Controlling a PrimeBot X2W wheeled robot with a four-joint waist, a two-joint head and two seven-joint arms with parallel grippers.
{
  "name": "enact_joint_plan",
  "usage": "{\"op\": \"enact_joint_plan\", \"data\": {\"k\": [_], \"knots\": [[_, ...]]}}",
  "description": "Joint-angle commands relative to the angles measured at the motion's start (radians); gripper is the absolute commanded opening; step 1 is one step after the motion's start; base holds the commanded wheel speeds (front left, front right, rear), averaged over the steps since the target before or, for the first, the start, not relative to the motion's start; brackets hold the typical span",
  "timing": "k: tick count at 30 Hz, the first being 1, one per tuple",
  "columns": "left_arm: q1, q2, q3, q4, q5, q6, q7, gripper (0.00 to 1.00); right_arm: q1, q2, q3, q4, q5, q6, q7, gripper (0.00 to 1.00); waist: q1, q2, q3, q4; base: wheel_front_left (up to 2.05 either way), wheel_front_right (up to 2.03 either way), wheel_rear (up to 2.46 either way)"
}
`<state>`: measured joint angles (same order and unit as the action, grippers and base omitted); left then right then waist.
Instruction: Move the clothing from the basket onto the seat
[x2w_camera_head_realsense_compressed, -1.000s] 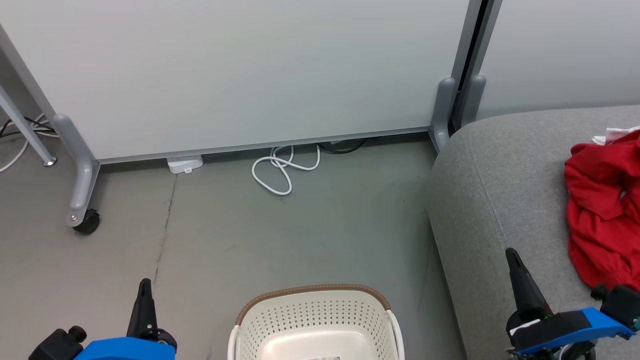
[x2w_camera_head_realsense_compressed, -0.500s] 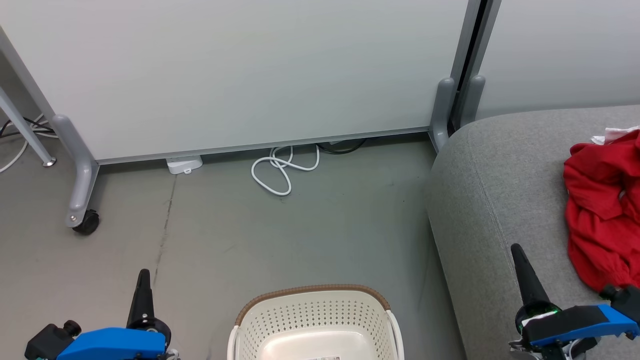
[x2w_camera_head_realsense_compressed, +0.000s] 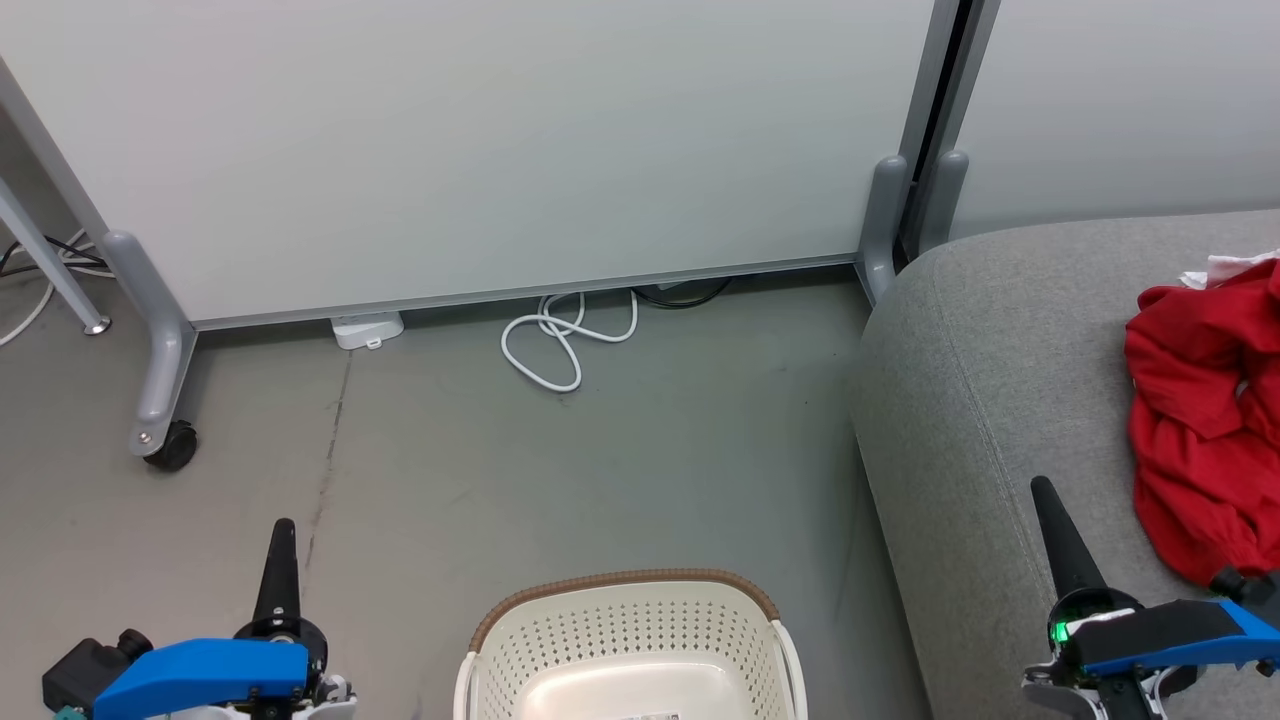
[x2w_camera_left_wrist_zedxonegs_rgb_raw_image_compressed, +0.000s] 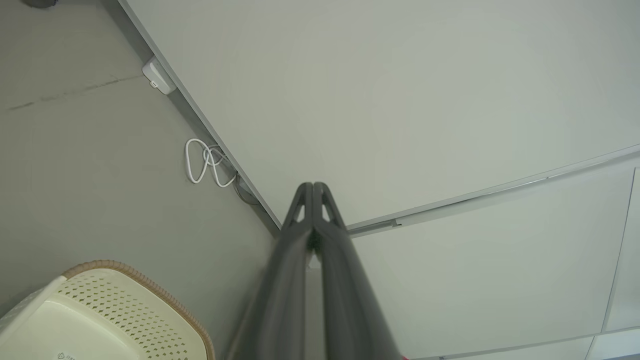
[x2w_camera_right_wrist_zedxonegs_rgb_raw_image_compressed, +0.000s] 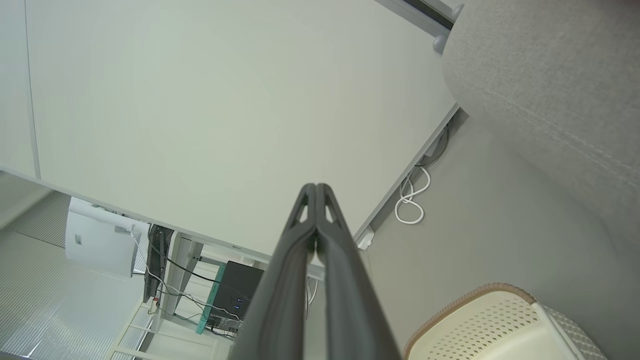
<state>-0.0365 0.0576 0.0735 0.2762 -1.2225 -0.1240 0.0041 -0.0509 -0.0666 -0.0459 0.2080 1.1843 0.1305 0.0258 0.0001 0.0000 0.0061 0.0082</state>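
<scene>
Status: left gripper (x2w_camera_head_realsense_compressed: 282, 530) and right gripper (x2w_camera_head_realsense_compressed: 1044, 493) both clenched, gripping nothing. The basket (x2w_camera_head_realsense_compressed: 625, 580) sits between them; clothing (x2w_camera_head_realsense_compressed: 1195, 420) lies on the seat (x2w_camera_head_realsense_compressed: 980, 380) just right of the right gripper.

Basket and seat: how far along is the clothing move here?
Done: red clothing lies heaped on the grey seat, and the basket shows a bare bottom where visible. In hand: nothing; the left gripper and right gripper are shut and empty. Left: seemingly nothing, though the basket's near end is out of frame.
</scene>
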Motion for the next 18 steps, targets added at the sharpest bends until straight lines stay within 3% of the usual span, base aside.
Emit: {"op": "enact_joint_plan", "data": {"k": [1, 18], "knots": [[-0.024, 0.002, 0.005, -0.012, -0.028, -0.007, 0.008, 0.0, -0.021, -0.006, -0.006, -0.002, 0.035, 0.0, 0.008, 0.0, 0.0, 0.0, 0.0, 0.0, 0.0, 0.0, 0.0], [-0.044, -0.001, 0.02, -0.02, -0.157, -0.009, 0.046, 0.0, -0.036, -0.005, -0.02, 0.011, 0.182, 0.0, 0.03, 0.0, 0.0, 0.0, -0.001, -0.003, 0.0, 0.0, 0.0]]}}
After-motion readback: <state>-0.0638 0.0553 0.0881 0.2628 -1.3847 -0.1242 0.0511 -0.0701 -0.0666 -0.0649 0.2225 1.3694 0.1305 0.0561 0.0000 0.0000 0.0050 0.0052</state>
